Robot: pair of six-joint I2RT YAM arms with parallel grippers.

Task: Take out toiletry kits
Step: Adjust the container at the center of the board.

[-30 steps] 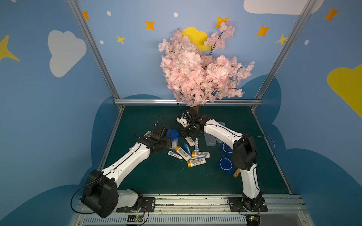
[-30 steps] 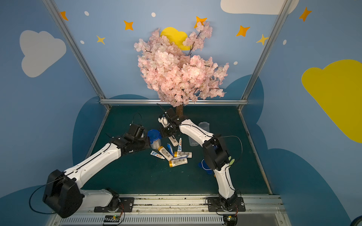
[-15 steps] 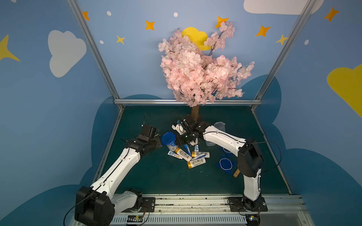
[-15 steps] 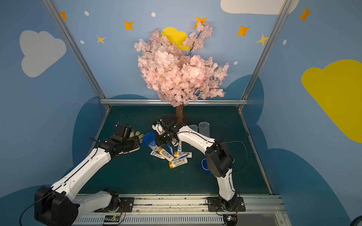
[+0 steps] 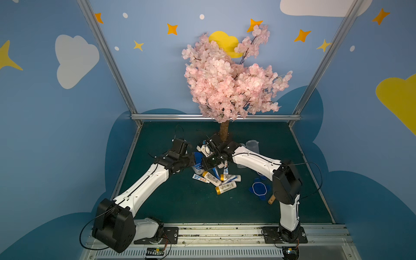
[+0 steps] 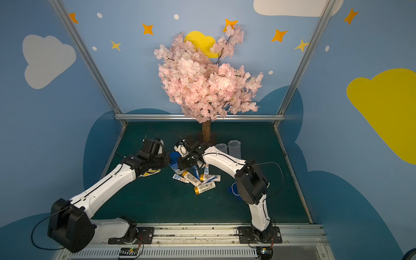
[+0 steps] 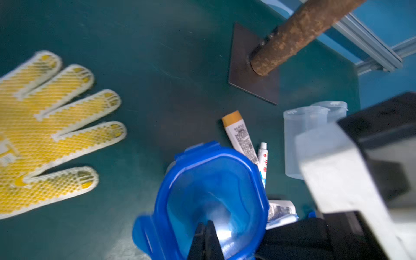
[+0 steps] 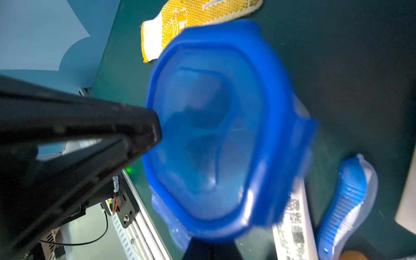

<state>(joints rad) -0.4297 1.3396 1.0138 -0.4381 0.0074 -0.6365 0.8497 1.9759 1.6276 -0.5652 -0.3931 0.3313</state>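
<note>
A clear jar [image 5: 197,169] with a blue clip lid [image 5: 198,157] sits tilted between my two grippers in both top views. My left gripper [image 7: 206,227] is shut, its tips against the lid's [image 7: 209,186] rim. Facing it, my right gripper [image 8: 212,244] is also shut, its tips hidden behind the rim of the lid [image 8: 213,135]. I cannot tell whether either pinches the rim. Toiletry kits lie loose on the mat: orange-capped white bottles [image 5: 225,188] [image 6: 191,177] [image 7: 239,135], a toothpaste tube [image 7: 263,162] and a blue wrapped piece [image 8: 346,202].
A yellow-dotted work glove [image 7: 45,126] lies under my left arm. The tree trunk [image 5: 224,130] on its metal plate stands behind the grippers. Two empty clear jars [image 5: 252,146] stand back right, and a loose blue lid [image 5: 258,189] and a wooden piece [image 5: 271,199] lie by the right arm.
My left arm swung out to the left and came back to the lid. The right gripper moved forward and left, and the jar shifted slightly with it.
</note>
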